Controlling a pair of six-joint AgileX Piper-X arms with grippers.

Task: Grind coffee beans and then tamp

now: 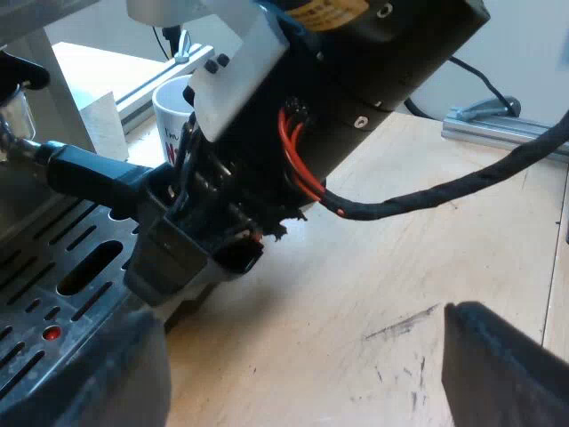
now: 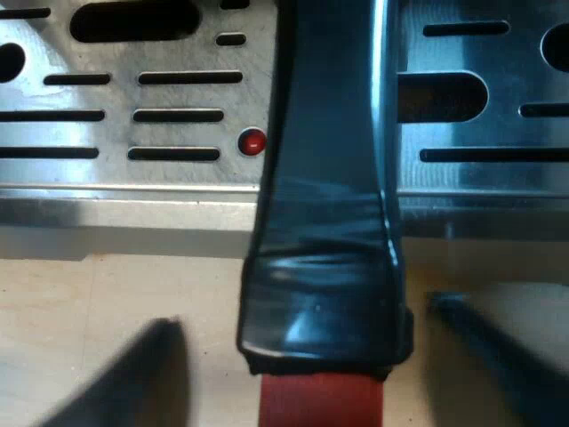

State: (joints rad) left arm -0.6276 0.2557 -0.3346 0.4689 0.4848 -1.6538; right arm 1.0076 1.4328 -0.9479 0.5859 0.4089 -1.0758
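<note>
Right claw (image 2: 302, 320) is wide, with one black finger (image 2: 133, 374) on each side of the holder's dark handle (image 2: 324, 196) and not clamped: clear gap on one side, the other finger just beside the handle. The handle sticks out over the slotted metal drip tray (image 2: 133, 116) of the espresso machine (image 1: 22, 191). Its red end (image 2: 320, 402) is past the tray's front edge, above the worktop (image 1: 400, 267). A small red dot (image 2: 252, 141) sits on the tray just beside the handle. In the left wrist view the right arm reaches down to the handle at the machine's front, over the tray. Cannot tell whether the holder's metal head is locked in. Left claw (image 1: 298, 356) is wide too, nothing between its fingers, over bare light wood worktop near the tray's corner, apart from the handle. A white mug (image 1: 171, 107) with red print stands on the worktop behind the right arm, near the machine. A metal rail (image 1: 498, 124) lies on the worktop beyond the right arm. The worktop has dark scuff marks near the left claw.
</note>
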